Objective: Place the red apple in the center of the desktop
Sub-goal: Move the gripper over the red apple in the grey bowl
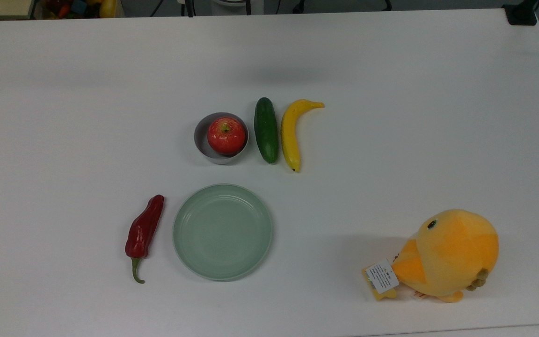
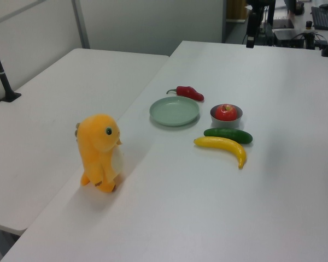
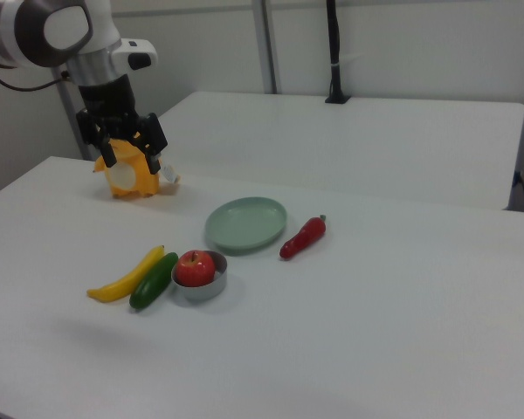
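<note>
On the white desktop (image 1: 391, 140) there is one red apple (image 1: 226, 135), one small grey bowl (image 1: 202, 145), one cucumber (image 1: 266, 130), one banana (image 1: 290, 133), one dark-red chili pepper (image 1: 144, 229), one pale green plate (image 1: 222, 232) and one orange plush toy (image 1: 447, 255). One gripper (image 3: 128, 157) shows in the right view.
</note>
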Robot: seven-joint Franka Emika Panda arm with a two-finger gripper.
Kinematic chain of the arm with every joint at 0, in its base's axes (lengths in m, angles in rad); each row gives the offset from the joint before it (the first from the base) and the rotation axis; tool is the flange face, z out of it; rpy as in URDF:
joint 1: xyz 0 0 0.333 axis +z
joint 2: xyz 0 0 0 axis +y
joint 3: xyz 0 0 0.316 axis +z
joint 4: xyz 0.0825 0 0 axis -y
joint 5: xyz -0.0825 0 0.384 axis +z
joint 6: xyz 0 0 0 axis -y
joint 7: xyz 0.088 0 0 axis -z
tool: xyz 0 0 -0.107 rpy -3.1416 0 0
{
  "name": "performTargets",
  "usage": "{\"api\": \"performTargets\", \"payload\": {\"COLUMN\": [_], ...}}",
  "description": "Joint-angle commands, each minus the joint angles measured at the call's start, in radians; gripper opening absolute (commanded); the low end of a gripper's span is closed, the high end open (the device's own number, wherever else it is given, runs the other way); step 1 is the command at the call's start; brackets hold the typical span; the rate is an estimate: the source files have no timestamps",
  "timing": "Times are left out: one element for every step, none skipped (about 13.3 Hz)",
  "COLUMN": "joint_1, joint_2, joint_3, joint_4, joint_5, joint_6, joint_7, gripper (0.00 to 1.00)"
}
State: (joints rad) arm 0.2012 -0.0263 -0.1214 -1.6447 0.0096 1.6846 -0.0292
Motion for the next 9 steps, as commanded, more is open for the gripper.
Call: {"api": "performTargets", "payload": {"joint_1": [-0.008, -0.008, -0.009, -0.009, -0.008, -0.008, -0.009, -0.009, -0.009], "joint_2": [0.008, 0.012, 0.031, 0.04, 0.052, 0.052, 0.058, 0.074, 0.086], "joint_3": [0.009, 0.009, 0.009, 0.009, 0.009, 0.009, 0.009, 0.009, 0.009], "joint_4": [-0.004, -0.01, -0.01, -0.012, -0.012, -0.013, -0.013, -0.015, -0.017], "joint_5": [0.004, 0.004, 0.004, 0.007, 0.007, 0.007, 0.009, 0.007, 0.009], "joint_6": [-0.011, -0.011, -0.002, 0.006, 0.006, 0.006, 0.006, 0.007, 0.026], "joint_7": [-0.16, -0.255, -0.306, -0.314, -0.31, -0.307, -0.307, -0.308, -0.308], "gripper": [1.0, 1.0, 1.0, 1.0, 1.0, 1.0, 1.0, 1.0, 1.0]}}
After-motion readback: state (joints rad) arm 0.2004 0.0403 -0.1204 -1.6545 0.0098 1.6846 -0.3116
